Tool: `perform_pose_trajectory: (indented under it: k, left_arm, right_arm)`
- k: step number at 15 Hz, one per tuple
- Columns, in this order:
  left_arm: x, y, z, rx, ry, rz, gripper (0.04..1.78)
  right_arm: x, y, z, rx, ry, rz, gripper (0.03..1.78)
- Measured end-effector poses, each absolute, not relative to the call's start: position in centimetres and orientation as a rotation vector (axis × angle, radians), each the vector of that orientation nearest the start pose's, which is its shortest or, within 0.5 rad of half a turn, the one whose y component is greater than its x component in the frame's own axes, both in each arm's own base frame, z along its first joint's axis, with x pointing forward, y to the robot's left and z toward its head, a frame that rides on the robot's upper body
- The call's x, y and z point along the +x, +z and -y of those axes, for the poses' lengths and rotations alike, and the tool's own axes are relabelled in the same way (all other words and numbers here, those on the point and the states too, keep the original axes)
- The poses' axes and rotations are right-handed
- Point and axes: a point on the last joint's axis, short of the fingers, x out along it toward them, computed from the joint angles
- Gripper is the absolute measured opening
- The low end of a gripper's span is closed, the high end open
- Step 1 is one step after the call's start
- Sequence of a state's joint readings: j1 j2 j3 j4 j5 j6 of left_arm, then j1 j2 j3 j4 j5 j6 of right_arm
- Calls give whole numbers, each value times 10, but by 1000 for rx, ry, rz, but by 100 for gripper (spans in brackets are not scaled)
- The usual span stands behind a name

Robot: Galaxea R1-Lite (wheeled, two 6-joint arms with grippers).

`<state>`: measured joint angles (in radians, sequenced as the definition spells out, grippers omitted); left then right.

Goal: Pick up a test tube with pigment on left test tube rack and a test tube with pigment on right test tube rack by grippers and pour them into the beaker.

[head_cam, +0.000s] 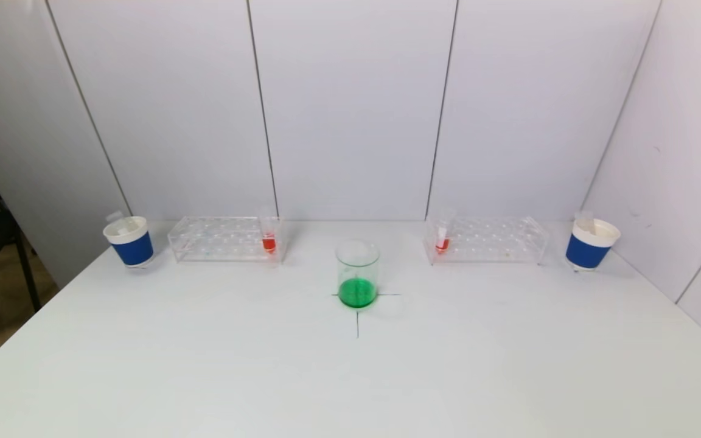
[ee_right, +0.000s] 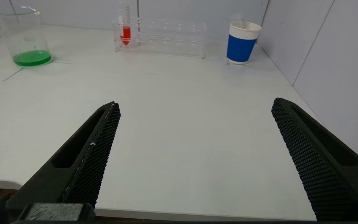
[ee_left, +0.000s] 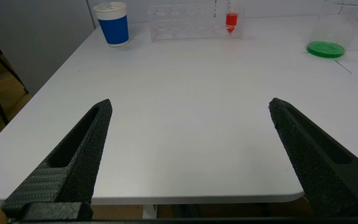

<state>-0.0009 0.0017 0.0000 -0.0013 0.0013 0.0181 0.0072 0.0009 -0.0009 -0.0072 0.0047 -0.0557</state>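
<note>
Along the far edge of the table, a blue cup is standing left of the left test tube rack, whose red-filled test tube is sitting at the end nearest the beaker, probably easing the pour. Rightward, the right test tube rack is mirroring this with its own pigment tube. Both the left gripper and right gripper are hanging over the near edge, fingers spread wide, holding nothing.

This looks like a lab bench set up for testing. A white table walled by plain white panels holds clear test tube racks, a glass beaker and paper cups.
</note>
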Motion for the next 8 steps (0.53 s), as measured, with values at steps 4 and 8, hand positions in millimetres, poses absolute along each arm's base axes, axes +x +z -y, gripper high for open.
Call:
perform_pose_trajectory:
  k: [4,8]
  left_arm:
    - [-23,76,0,18,0,0,176]
    - [-23,76,0,19,0,0,176]
  right_arm:
    - [-23,76,0,-10,5,10,177]
    - [-23,76,0,13,3,10,177]
